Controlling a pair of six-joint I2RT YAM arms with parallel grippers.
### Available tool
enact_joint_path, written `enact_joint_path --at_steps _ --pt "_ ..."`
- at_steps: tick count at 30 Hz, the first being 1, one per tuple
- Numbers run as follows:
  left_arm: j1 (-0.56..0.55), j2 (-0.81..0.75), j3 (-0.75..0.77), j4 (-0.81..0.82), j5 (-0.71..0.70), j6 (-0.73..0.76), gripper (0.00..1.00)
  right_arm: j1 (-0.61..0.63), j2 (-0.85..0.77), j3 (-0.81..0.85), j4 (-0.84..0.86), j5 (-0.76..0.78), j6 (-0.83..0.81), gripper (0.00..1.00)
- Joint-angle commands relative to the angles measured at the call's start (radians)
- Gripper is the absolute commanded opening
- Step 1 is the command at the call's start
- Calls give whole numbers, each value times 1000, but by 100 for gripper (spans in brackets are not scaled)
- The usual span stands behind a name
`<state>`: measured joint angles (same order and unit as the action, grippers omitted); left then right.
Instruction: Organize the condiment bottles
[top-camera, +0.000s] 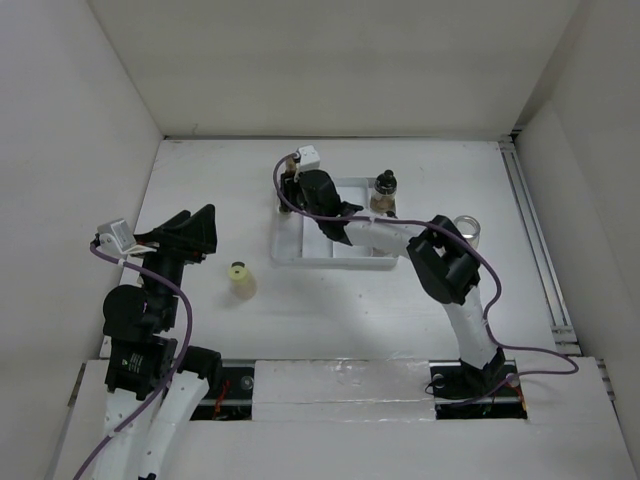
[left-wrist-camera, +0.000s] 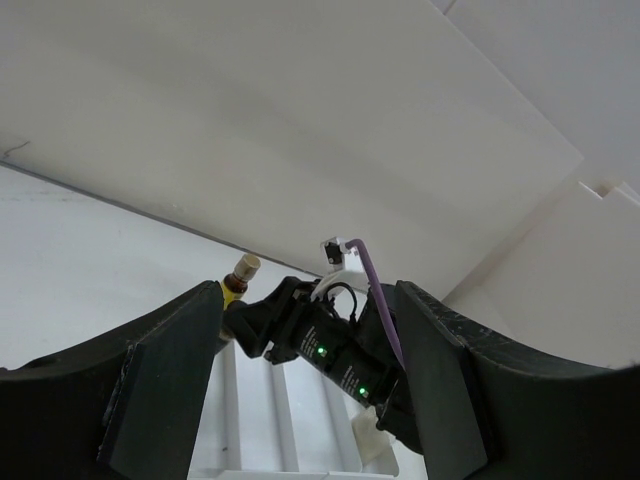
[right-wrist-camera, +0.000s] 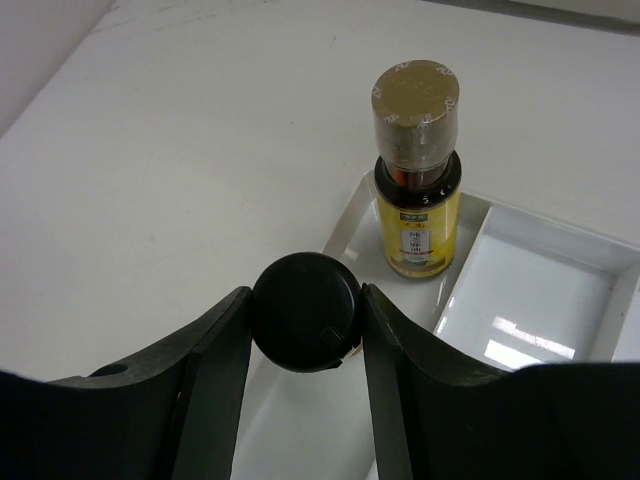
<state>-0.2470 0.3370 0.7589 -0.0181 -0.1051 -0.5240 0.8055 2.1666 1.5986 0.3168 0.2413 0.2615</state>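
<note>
Left tool (left-wrist-camera: 308, 330) hangs above the near-left surface (top-camera: 340, 310), fingers apart with nothing between them. A small yellow bottle (top-camera: 238, 280) stands on the surface just to its right. Farther out, right tool (right-wrist-camera: 305, 295) is clamped on a black-capped bottle (right-wrist-camera: 305, 315) at the far-left corner of the white divided tray (top-camera: 320, 262); just beyond, a tan-capped yellow bottle (right-wrist-camera: 417, 170) stands upright in that corner compartment.

tray (right-wrist-camera: 540, 290): white | bottle (right-wrist-camera: 418, 225): yellow, tan cap | other bottle (right-wrist-camera: 304, 311): black cap
</note>
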Motion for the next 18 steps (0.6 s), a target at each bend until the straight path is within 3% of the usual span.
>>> enact_joint_path --at_steps 1,5,18 --pt "3 8 -9 61 16 15 65 -5 10 57 2 23 -2 43" --pt "3 8 -9 61 16 15 65 -5 35 122 -70 32 -2 46" --pt "3 8 -9 61 16 15 65 -14 44 123 -134 41 7 48"
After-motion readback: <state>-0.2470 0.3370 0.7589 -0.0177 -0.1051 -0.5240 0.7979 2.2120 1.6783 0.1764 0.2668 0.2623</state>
